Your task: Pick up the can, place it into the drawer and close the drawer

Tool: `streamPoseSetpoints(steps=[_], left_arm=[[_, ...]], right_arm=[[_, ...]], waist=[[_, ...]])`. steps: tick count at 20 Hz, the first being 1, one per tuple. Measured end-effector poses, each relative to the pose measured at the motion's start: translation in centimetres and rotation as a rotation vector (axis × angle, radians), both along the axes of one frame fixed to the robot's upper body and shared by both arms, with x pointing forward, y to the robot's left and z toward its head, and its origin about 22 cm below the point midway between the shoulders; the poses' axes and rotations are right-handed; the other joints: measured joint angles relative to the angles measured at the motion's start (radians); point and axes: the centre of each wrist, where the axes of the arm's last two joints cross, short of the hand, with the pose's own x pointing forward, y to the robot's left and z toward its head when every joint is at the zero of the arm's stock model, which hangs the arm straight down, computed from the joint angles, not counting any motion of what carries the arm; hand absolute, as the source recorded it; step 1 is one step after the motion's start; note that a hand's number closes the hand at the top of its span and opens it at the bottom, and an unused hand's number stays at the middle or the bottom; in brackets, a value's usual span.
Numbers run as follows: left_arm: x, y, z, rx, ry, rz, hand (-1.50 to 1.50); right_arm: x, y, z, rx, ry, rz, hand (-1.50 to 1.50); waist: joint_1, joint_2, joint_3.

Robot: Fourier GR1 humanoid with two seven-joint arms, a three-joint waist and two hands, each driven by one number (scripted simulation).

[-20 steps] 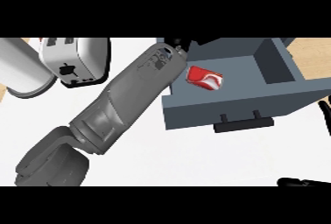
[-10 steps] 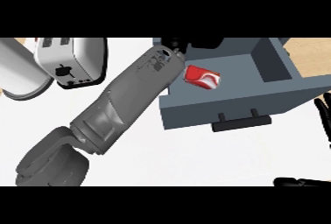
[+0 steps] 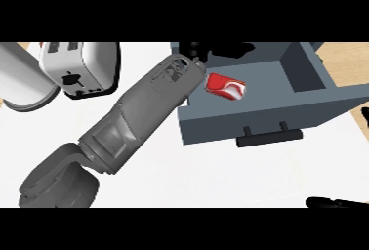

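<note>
Drawer (image 3: 302,105) stands pulled out at upper right, its black handle (image 3: 268,136) facing the white counter (image 3: 216,180), w/ plenty of bare counter below and left of it. Can (image 3: 225,86) lies on its side inside the drawer, near the left wall, long axis running upper-left to lower-right. Left hand (image 3: 193,49) sits at the drawer's back-left corner, fingers mostly hidden, can't tell its state. Right hand (image 3: 333,202) barely shows at bottom right edge, state unclear. Toaster (image 3: 79,66) at upper left.
</note>
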Motion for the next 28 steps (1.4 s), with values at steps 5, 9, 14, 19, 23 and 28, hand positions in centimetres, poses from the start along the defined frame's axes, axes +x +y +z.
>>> streamPoseSetpoints(steps=[5,9,14,19,23,28], left_arm=[[-0.3,-0.5,0.6,-0.044,0.011,-0.007,-1.50],[-0.4,-0.4,0.4,-0.086,0.003,-0.020,-1.50],[-0.4,-0.9,1.5,-0.119,-0.024,-0.017,-1.50],[-0.7,-1.2,1.7,-0.122,-0.041,-0.015,-1.50],[-0.8,-1.5,2.3,-0.128,-0.037,-0.013,-1.50],[-0.9,-1.4,2.5,-0.142,-0.023,-0.017,-1.50]], right_arm=[[0.1,-0.3,1.4,-0.148,-0.053,-0.008,-1.50],[0.6,0.5,2.3,-0.248,-0.092,-0.008,-1.50],[1.1,1.6,2.5,-0.414,-0.109,-0.022,-1.50],[2.6,2.9,1.5,-0.605,-0.098,-0.063,-1.50],[3.9,3.6,0.3,-0.746,-0.082,-0.082,-1.50],[5.4,4.8,-2.1,-0.897,-0.029,-0.113,-1.50]], waist=[[0.007,-0.002,0.000],[0.026,-0.003,-0.001],[0.045,-0.007,-0.001],[0.080,-0.014,-0.002],[0.097,-0.019,-0.002],[0.124,-0.026,-0.002]])
